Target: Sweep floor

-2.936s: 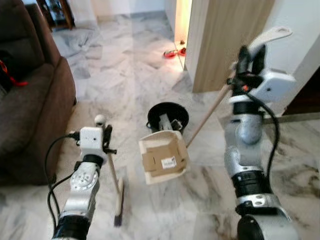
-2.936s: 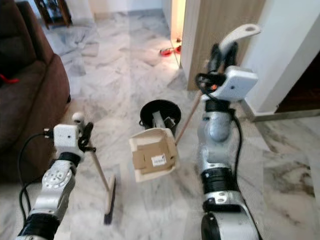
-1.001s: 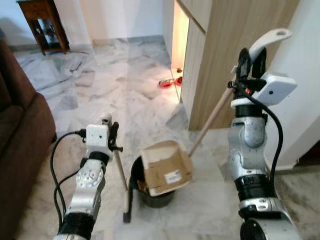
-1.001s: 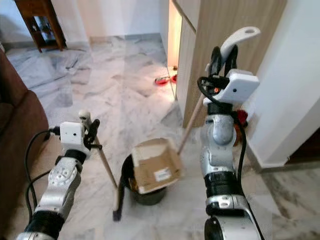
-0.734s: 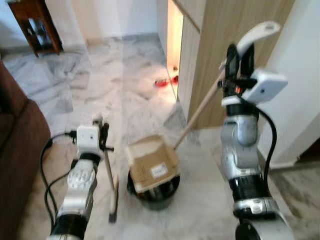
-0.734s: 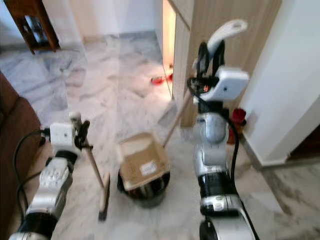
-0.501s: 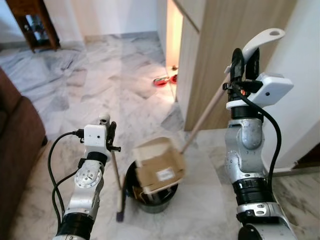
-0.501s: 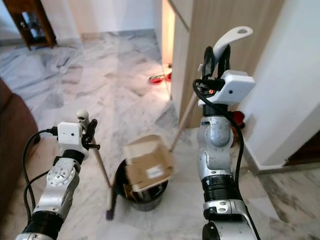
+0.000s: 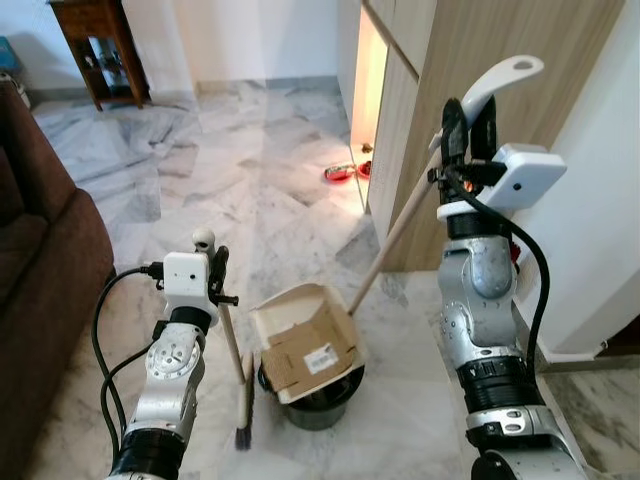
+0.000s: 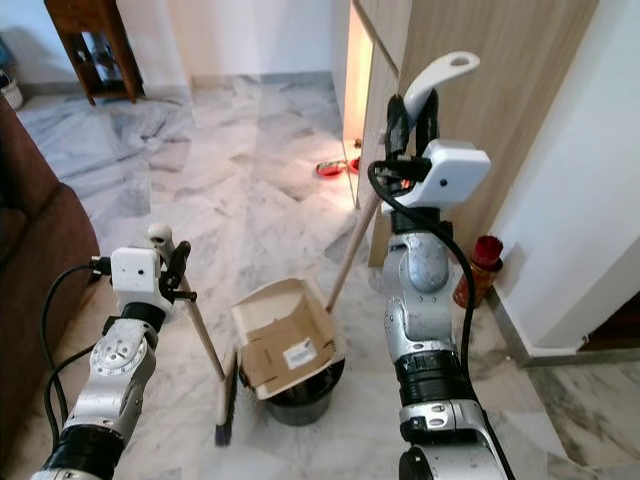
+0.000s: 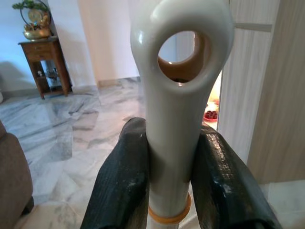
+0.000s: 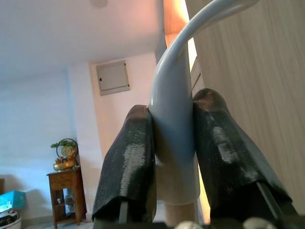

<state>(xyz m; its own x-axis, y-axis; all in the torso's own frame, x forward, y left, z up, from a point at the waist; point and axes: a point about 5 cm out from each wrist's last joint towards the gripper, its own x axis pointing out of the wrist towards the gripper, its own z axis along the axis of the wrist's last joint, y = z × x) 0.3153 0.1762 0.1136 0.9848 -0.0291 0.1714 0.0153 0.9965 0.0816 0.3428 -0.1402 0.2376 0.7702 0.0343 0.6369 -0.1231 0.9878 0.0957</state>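
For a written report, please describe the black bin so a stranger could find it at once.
Start at the wooden cabinet on the right; on the marble floor before it stands the black bin. Unlike the cream dustpan tilted over it, it is round and dark.

Silver arms, white wrist boxes, black cables, black-fingered pincers

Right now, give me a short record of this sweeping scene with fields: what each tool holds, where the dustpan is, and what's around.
left tool: shut on the broom handle, brush head down on the marble floor
right tool: shut on the dustpan handle, raised high
dustpan: tipped over the black bin, cardboard lying in the pan
bin position: on the floor between the two arms
surroundings: brown sofa on the robot's left, wooden cabinet ahead on its right, red bowl farther off
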